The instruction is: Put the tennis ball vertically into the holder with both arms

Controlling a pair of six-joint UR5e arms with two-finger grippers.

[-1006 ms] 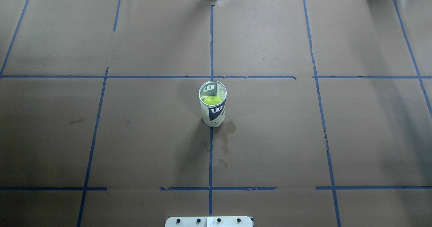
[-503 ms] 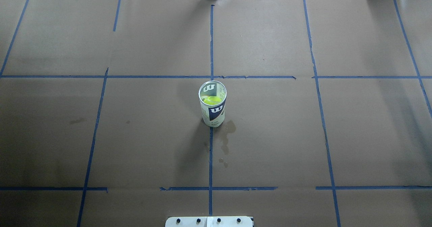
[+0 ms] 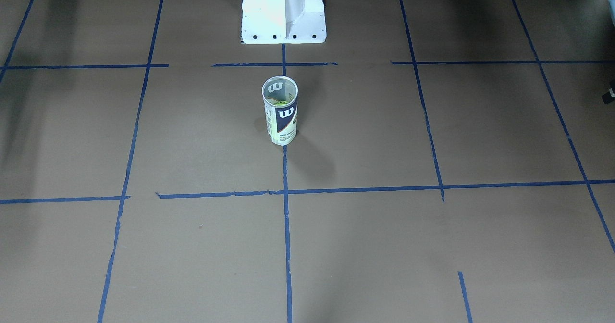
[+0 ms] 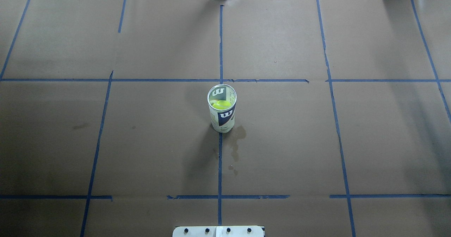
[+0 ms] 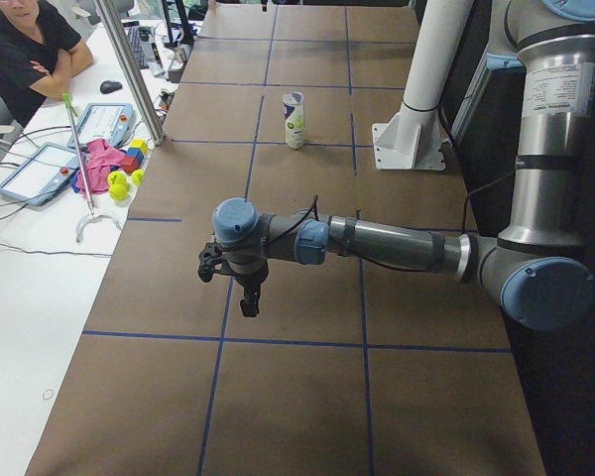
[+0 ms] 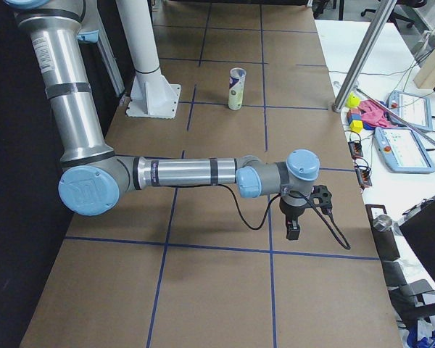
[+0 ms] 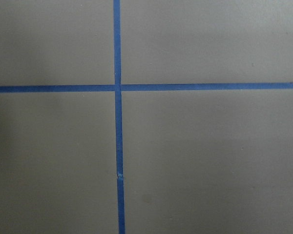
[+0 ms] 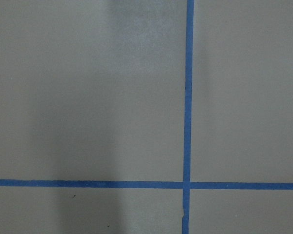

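Holder [image 4: 222, 119] upright mid-tabletop [image 4: 317, 141] on a blue tape line, with tennis ball [image 4: 222, 105] inside, seen through the open mouth. Left end effector [image 5: 249, 308] and right end effector [image 6: 293, 235] well apart from it, pointing down over bare tabletop. Clenched or released: cannot tell for either.

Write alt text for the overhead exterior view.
A clear Wilson holder stands upright at the centre of a brown table gridded with blue tape, a yellow-green tennis ball visible inside through its open top. A white bolted base plate shows at the bottom edge.
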